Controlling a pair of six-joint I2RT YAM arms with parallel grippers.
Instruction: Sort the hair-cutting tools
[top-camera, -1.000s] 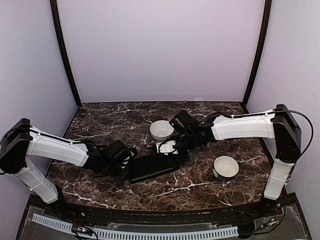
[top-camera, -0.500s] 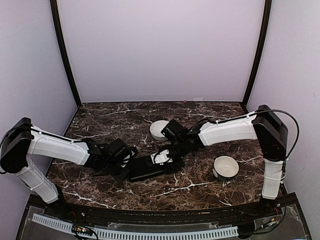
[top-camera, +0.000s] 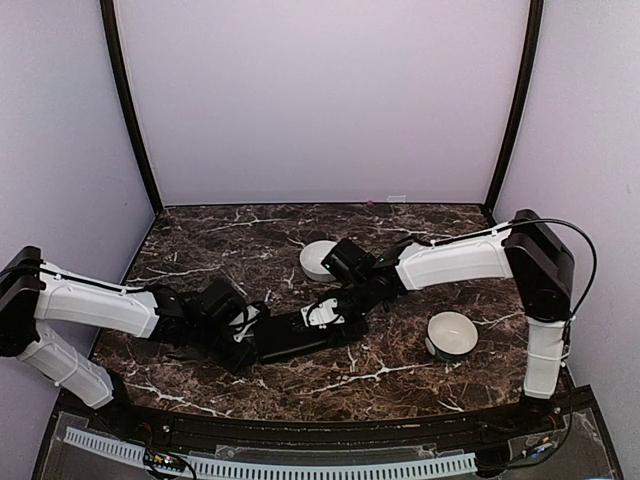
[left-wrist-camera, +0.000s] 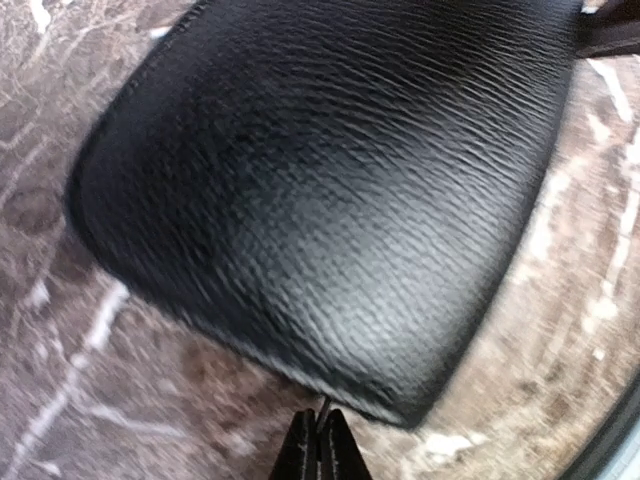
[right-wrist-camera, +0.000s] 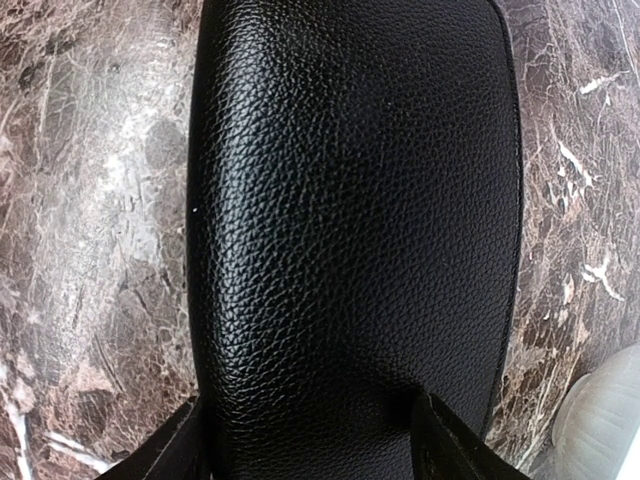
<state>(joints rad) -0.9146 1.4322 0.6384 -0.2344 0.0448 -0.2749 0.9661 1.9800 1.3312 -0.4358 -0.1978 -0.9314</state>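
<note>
- No word, label, brand, number or sign can be read in any view.
- The black case (right-wrist-camera: 350, 200) shows only plain grain.

A dark brown marble tabletop (top-camera: 400, 375) veined with white sits inside a booth of plain pale lilac walls (top-camera: 320, 100), evenly lit, with black posts (top-camera: 130, 110) at both far corners and a white slotted strip (top-camera: 300, 468) along the near edge.
</note>
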